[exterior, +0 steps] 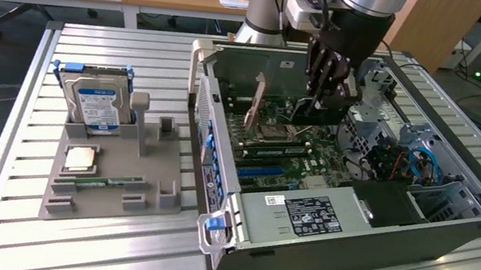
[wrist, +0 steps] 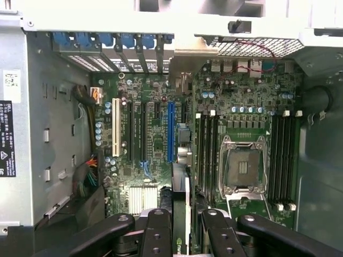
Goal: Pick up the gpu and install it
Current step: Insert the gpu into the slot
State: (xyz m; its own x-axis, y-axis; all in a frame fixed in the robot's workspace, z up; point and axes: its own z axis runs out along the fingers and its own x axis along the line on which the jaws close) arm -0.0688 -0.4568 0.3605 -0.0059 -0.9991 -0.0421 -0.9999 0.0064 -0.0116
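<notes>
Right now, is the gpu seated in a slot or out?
Out: the gripper holds the gpu above the motherboard; the slots look bare.

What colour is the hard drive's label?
The label is blue and white, best seen in the exterior view.

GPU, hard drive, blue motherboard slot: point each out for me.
gpu (wrist: 181, 198): wrist view, its thin near edge.
hard drive (exterior: 96, 103): exterior view, its blue-white label.
blue slot (wrist: 170, 131): wrist view, middle of its length.
</notes>
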